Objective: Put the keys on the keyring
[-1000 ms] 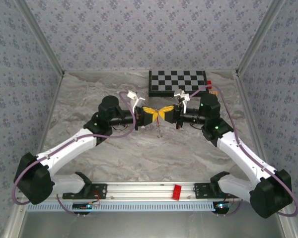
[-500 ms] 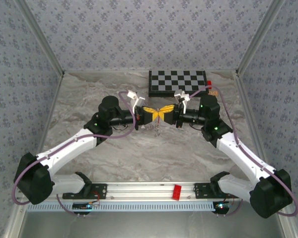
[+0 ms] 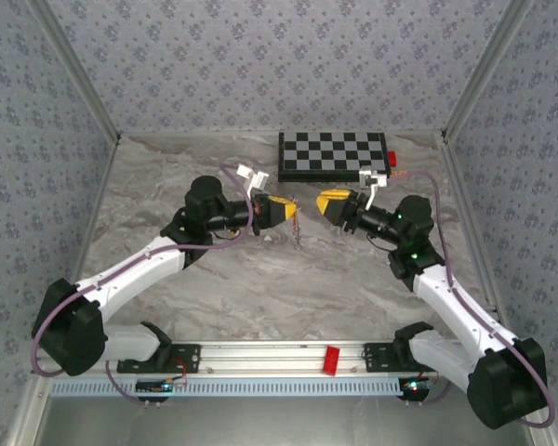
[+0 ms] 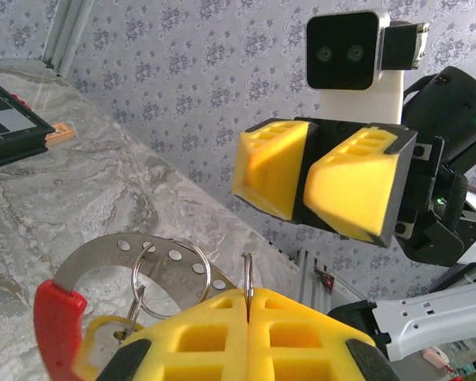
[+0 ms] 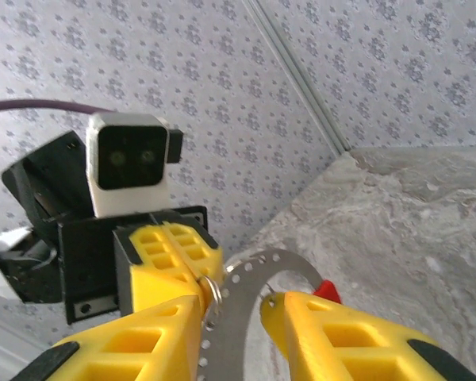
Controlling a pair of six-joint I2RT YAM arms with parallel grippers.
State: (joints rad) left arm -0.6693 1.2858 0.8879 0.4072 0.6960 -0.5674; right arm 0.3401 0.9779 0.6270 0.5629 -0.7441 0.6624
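Top view: left gripper [image 3: 281,212] and right gripper [image 3: 330,203] are both raised over the marbled table [image 3: 167,186], on the near side of the checkerboard [image 3: 333,155]. They face each other with a clear gap between them. The left one is off the board's near-left corner and the right one is below the board's middle.

Left gripper: yellow fingers [image 4: 198,341] pressed fully together, pinching the keyring [image 3: 298,228]. The keyring dangles below its tip, nearer than the board's near edge.

Left wrist view: the keyring [image 4: 103,258] is a grey perforated band curving out beside the closed left gripper [image 4: 247,305], ending in a red section. A thin wire ring [image 4: 170,270] loops through it. One pale tan key [image 4: 103,337] hangs beside the red end. Can't tell if a second key is there. The board [image 4: 4,127] is far off at frame left.

Right gripper [image 4: 303,178]: jaws partly apart, nothing clamped, tips pointing at the left gripper.

Right wrist view: its fingers [image 5: 135,341] frame the keyring band [image 5: 258,266] without gripping it. The band runs out from the shut left gripper [image 5: 192,258].

Small red block [image 3: 391,157] is just beside the board's right end.
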